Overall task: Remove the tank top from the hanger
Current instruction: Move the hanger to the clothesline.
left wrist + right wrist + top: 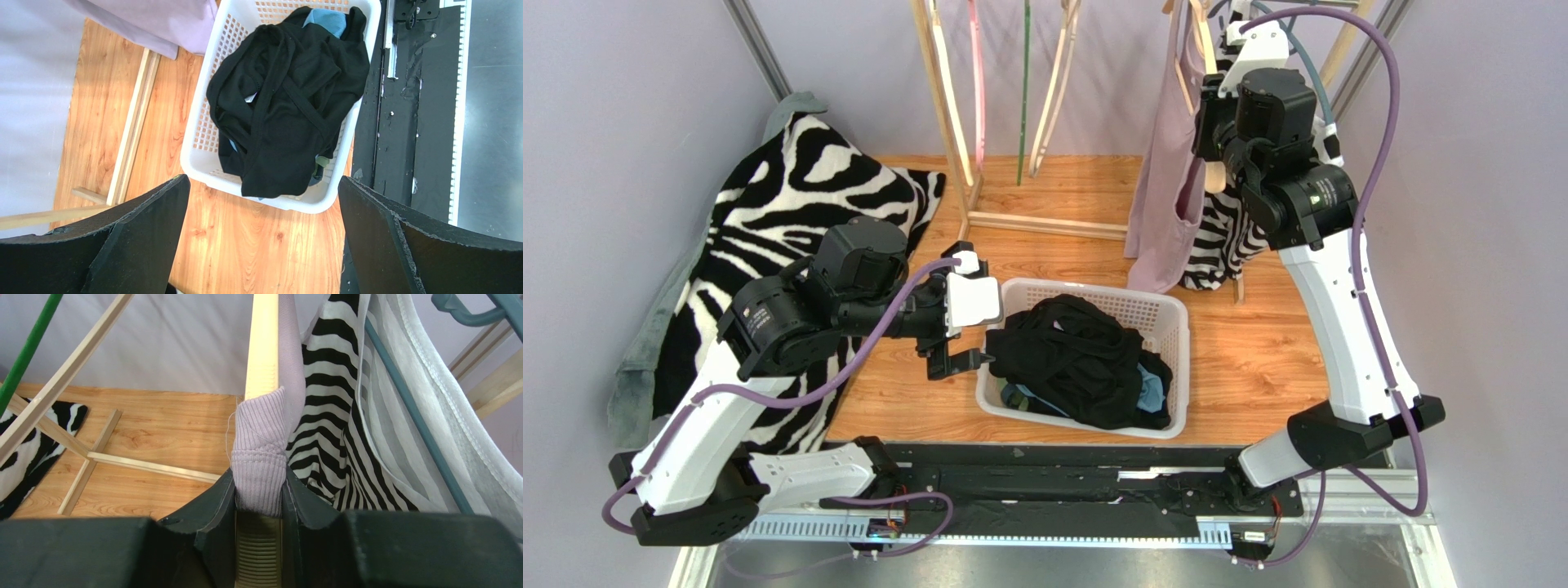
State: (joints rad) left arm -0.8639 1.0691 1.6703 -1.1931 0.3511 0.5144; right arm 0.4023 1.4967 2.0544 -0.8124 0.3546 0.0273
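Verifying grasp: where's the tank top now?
Top view, far right: lilac tank top hangs on its hanger beside the zebra-striped garment, strap pinched in the right hand.

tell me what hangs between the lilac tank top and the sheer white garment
A black-and-white striped garment hangs there, clear in the right wrist view.

Black clothes (288, 104) heaped in white basket (205, 116), fingers (135, 245) spread wide

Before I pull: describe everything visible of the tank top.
The tank top is pale lilac ribbed knit, hanging limp from a light wooden hanger at far right. One hemmed strap lies over the hanger, pinched between the fingers of the right gripper. A zebra-striped garment hangs right beside it.
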